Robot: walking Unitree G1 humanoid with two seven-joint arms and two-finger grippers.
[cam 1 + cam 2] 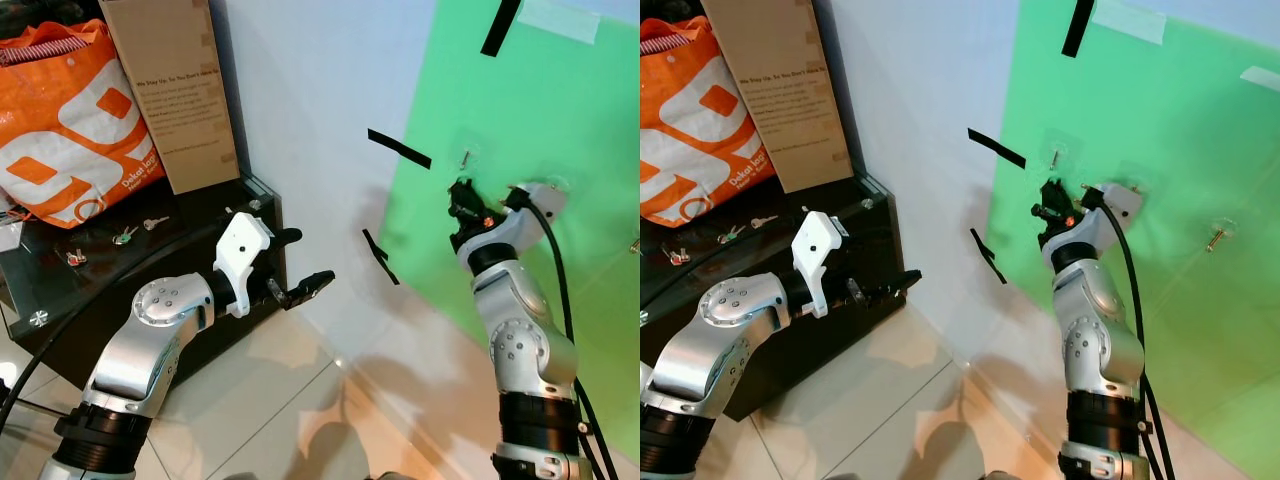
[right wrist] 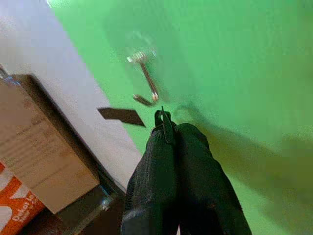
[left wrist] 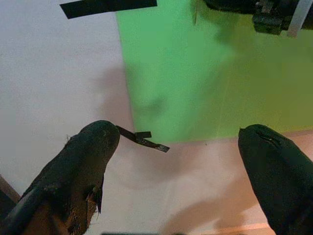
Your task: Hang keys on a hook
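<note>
Key ring pinched, just short of the hook

Your right gripper [image 2: 168, 128] has its fingers pressed together on the key ring [image 2: 163, 117], whose small loop pokes out past the tips, just below the metal hook [image 2: 146, 81] on the green board [image 1: 560, 130]. The ring looks thin, stiff, light and probably slick, so hold it low and leave the loop free to slip over the hook. Your left gripper [image 1: 290, 270] hangs spread and empty near the black cabinet [image 1: 150, 260], where 3 other keys [image 1: 125, 236] lie.
</note>
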